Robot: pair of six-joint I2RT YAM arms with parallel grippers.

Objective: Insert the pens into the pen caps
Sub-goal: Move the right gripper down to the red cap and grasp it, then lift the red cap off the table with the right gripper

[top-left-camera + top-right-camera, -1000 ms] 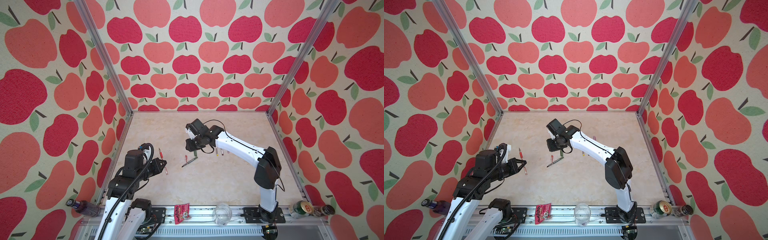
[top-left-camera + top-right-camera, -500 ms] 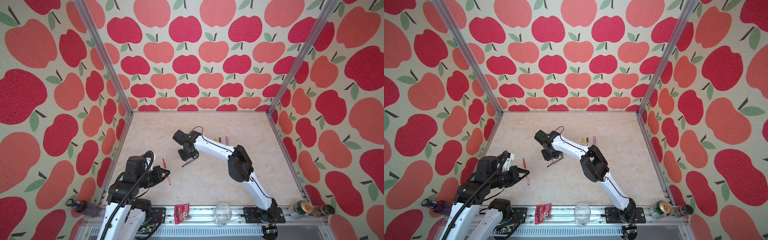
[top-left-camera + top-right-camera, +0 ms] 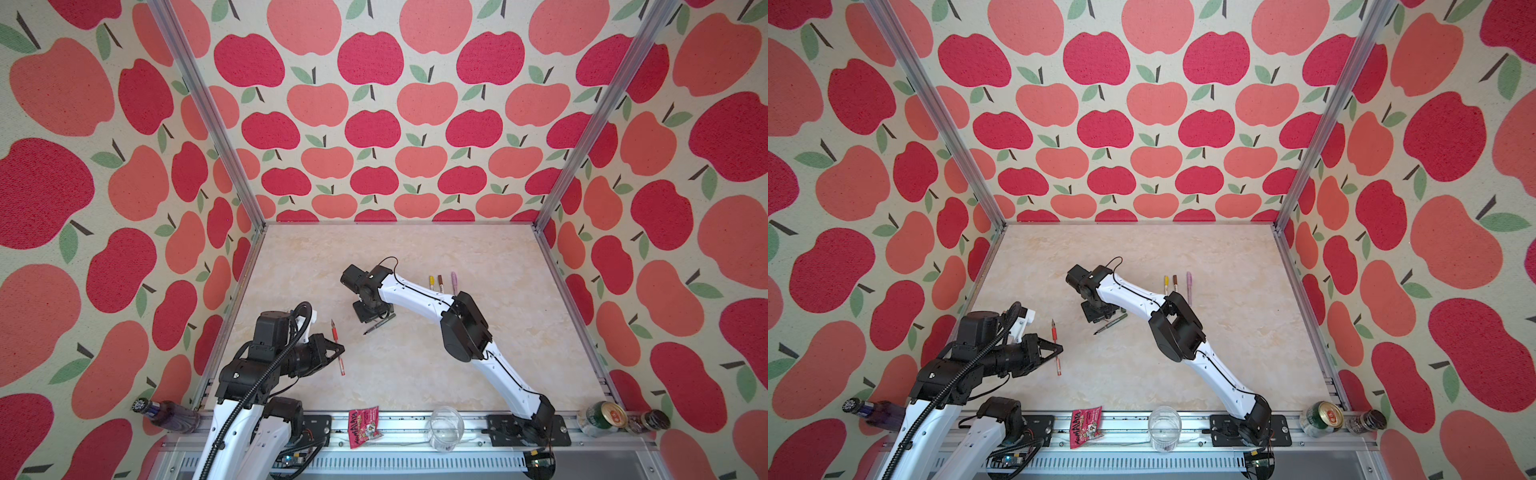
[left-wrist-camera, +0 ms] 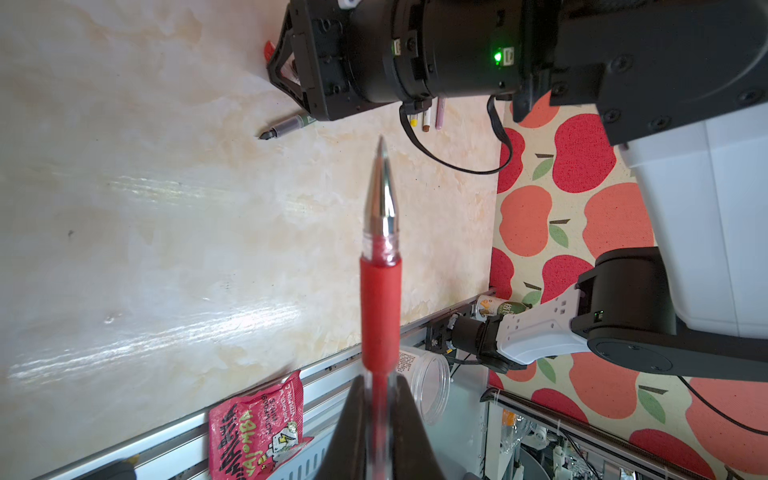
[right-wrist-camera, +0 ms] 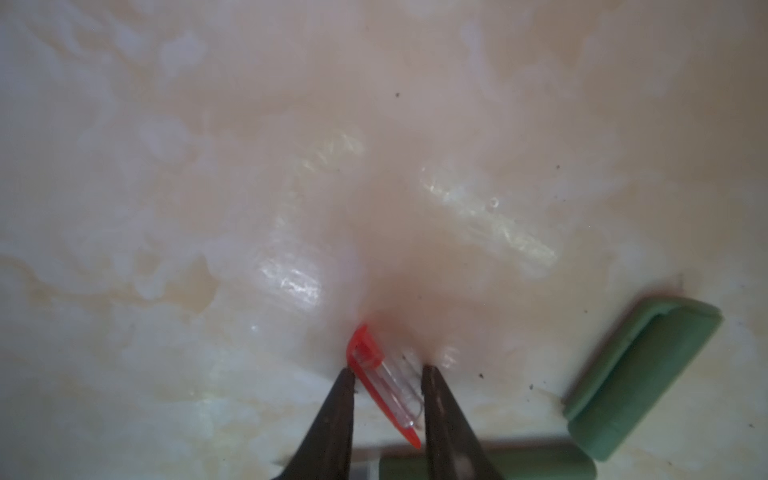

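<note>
My left gripper (image 3: 338, 348) is shut on a red pen (image 4: 380, 307), held off the table with its metal tip bare. My right gripper (image 5: 387, 370) is down on the table at mid-left, jaws closing on a clear pen cap with a red clip (image 5: 374, 374), which lies askew between them. A dark green pen (image 3: 380, 324) lies uncapped beside it, with its green cap (image 5: 640, 374) close by. Three pens lie side by side at the back: one with a yellow end (image 3: 432, 282), one with a brown end (image 3: 440, 282) and a lilac one (image 3: 454, 282).
Along the front rail lie a red snack packet (image 3: 363, 422) and a clear plastic cup (image 3: 446, 424). A can (image 3: 602, 417) and a jar (image 3: 652, 419) stand at the front right corner. A bottle (image 3: 166, 413) lies at the front left. Patterned walls enclose three sides.
My right arm has swung left and dropped its gripper to the table beside the green pen. My left gripper has carried the red pen slightly nearer and to the right.
</note>
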